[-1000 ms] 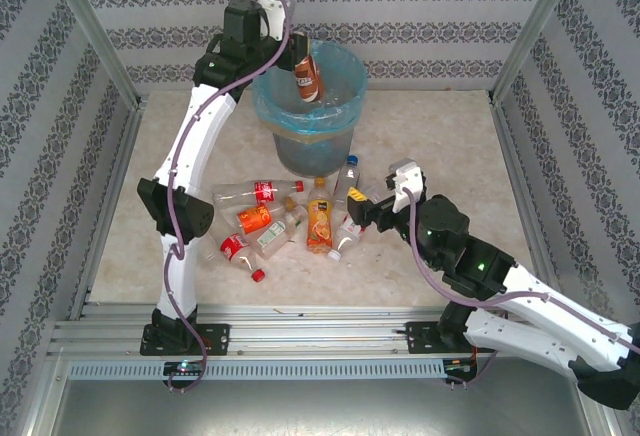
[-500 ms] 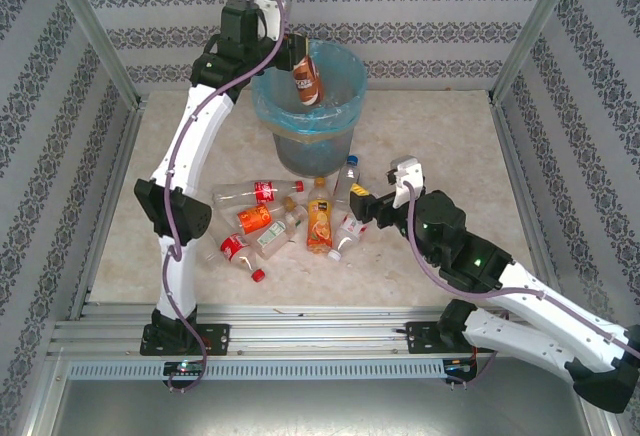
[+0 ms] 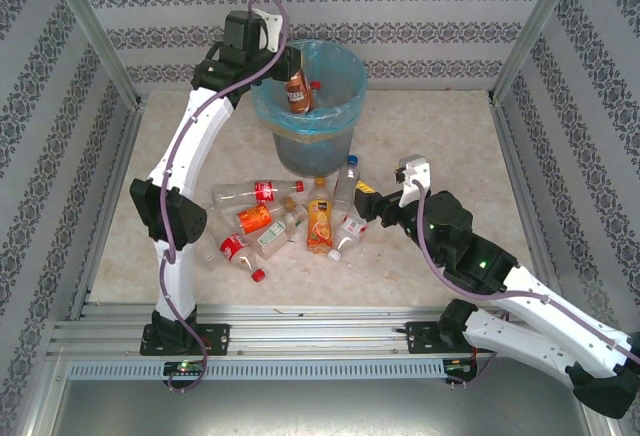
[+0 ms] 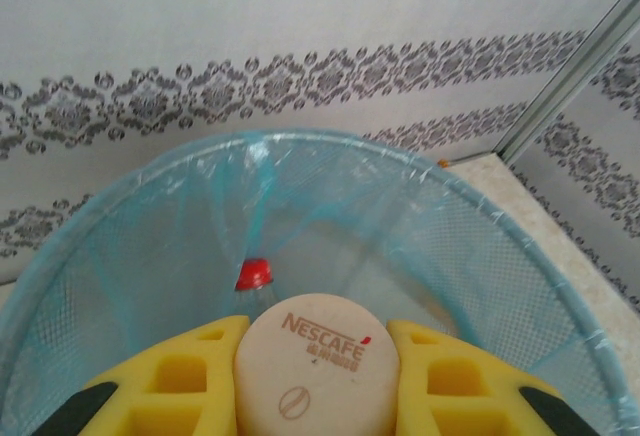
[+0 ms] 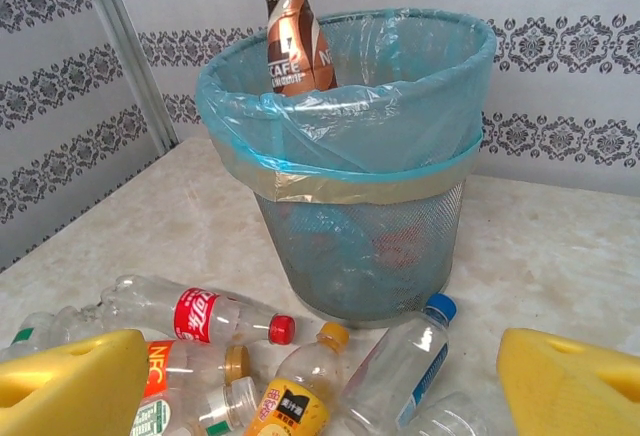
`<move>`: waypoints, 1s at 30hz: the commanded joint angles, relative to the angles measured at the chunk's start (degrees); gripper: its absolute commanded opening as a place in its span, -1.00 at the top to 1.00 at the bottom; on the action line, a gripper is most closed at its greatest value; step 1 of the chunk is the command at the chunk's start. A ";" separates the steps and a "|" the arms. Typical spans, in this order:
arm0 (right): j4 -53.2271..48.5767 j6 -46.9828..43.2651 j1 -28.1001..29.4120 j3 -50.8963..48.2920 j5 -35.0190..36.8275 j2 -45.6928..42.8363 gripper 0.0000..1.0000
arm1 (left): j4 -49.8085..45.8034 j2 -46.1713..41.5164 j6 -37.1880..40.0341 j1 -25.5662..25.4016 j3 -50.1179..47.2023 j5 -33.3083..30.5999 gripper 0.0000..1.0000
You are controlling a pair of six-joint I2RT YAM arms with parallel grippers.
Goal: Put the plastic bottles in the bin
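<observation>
At the far middle of the pale surface: round mesh bin, upright, lined with a translucent light-blue bag folded over the rim. Above the bin's left rim: left end effector, closed on a brown-labelled bottle, yellow fingers clamped either side of the cream end printed NESCAFE, bottle hanging below, slightly tilted, lower part inside the bin mouth. Just right of the bottle pile: right end effector, open, yellow fingers spread wide, pointed toward the bin. Deep inside the bin: one clear bottle with a red cap. Between bin and arm bases: pile of plastic bottles lying on their sides, several touching or overlapping; among them a red-labelled bottle, an orange-labelled bottle and, nearest the bin, a blue-capped bottle. At the pile's near edge: red cap
</observation>
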 commanded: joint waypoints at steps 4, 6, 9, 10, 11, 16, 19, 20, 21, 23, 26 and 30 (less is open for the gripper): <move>0.69 0.86 -0.75 -0.96 -0.28 -0.11 -0.80 | -5.88 1.77 4.09 -0.16 -0.85 -0.77 1.00; 0.93 1.05 -0.84 -1.07 -0.28 0.23 -0.79 | -6.94 2.72 4.83 -0.53 -0.80 -0.36 1.00; 1.20 1.33 -0.94 -1.14 -0.70 0.84 -0.80 | -7.24 4.15 5.49 -1.28 -1.35 0.00 1.00; 1.33 1.39 -1.02 -1.16 -0.88 1.17 -0.79 | -7.07 4.67 5.54 -1.54 -1.67 0.30 1.00; 1.33 1.48 -1.02 -1.12 -1.04 1.51 -0.80 | -6.78 5.32 5.74 -1.84 -1.97 0.93 1.00; 0.94 1.49 -1.02 -0.72 -1.59 2.17 -0.79 | -7.11 7.67 5.85 -2.41 -2.39 1.37 1.00; 0.72 1.58 -1.09 -0.98 -1.55 1.82 -0.79 | -6.71 7.75 6.96 -2.35 -3.69 0.25 1.00; 0.75 1.68 -1.09 -1.12 -1.42 1.74 -0.80 | -6.48 7.74 7.57 -2.36 -4.36 -0.25 1.00; 0.72 1.68 -1.10 -1.23 -1.33 1.71 -0.80 | -6.13 7.53 8.11 -2.35 -4.93 -0.77 1.00; 0.94 1.83 -1.08 -1.43 -1.24 1.59 -0.80 | -5.32 7.12 8.82 -2.40 -5.78 -1.80 1.00; 1.21 2.02 -1.11 -1.30 -1.50 1.89 -0.79 | -3.13 5.68 8.66 -2.40 -5.94 -2.05 1.00; 0.98 2.10 -1.04 -0.90 -1.98 2.19 -0.80 | 2.90 2.11 8.14 -2.35 -6.68 -2.91 1.00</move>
